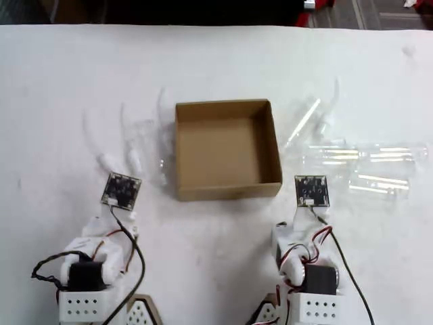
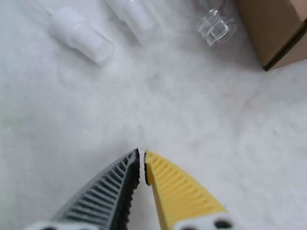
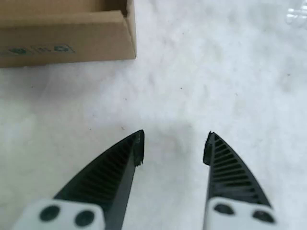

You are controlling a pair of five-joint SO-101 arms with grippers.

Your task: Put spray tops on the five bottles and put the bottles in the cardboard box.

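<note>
The open cardboard box point(image 1: 226, 147) sits mid-table with nothing inside. Clear bottles point(image 1: 358, 164) lie on their sides to its right, and spray tops point(image 1: 111, 162) with thin tubes lie to its left. In the left wrist view two white spray tops point(image 2: 81, 34) and a clear bottle neck point(image 2: 218, 26) lie beyond my left gripper point(image 2: 142, 155), which is shut over bare table near the box corner point(image 2: 276, 28). My right gripper point(image 3: 173, 139) is open with nothing between its fingers, just short of the box's front wall point(image 3: 67, 40).
The table point(image 1: 216, 61) is white and bare behind the box. Both arm bases point(image 1: 84, 298) stand at the near edge, with cables trailing beside them. A dark floor lies past the far edge.
</note>
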